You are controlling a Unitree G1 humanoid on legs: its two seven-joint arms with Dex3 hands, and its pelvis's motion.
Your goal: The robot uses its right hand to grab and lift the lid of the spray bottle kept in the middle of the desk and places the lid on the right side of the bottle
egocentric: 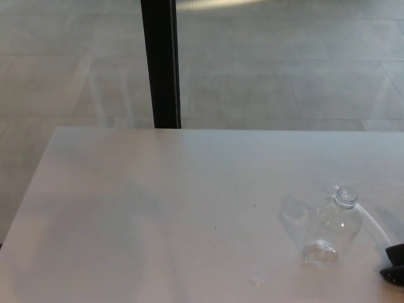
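A clear plastic bottle (331, 230) stands upright on the white desk (158, 214), toward its right side. Its round neck (345, 196) shows at the top. A thin white tube (375, 226) runs from beside the neck down and to the right, toward the picture's edge. Only a small black part of my right hand (395, 264) shows at the lower right edge, a short way right of the bottle and near the tube's end. The spray head itself is out of sight. My left hand does not show.
The desk's far edge (221, 129) runs across the middle of the view, with grey floor tiles beyond it. A black vertical post (160, 63) stands behind the desk. The bottle casts a faint shadow (293, 211) to its left.
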